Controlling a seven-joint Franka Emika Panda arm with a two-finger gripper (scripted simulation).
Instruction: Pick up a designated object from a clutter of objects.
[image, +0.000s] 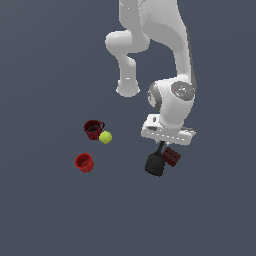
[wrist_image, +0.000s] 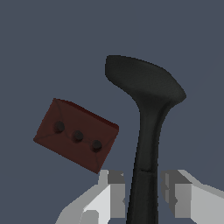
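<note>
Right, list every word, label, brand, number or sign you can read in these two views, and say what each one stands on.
None: no readable text shows in either view.
The black spatula with the flat rounded blade: plain, no marking.
The dark red studded brick: three studs, no lettering.
The two red cups and the yellow-green ball: plain.
The white arm and the grey fingers: no logo or label visible.
</note>
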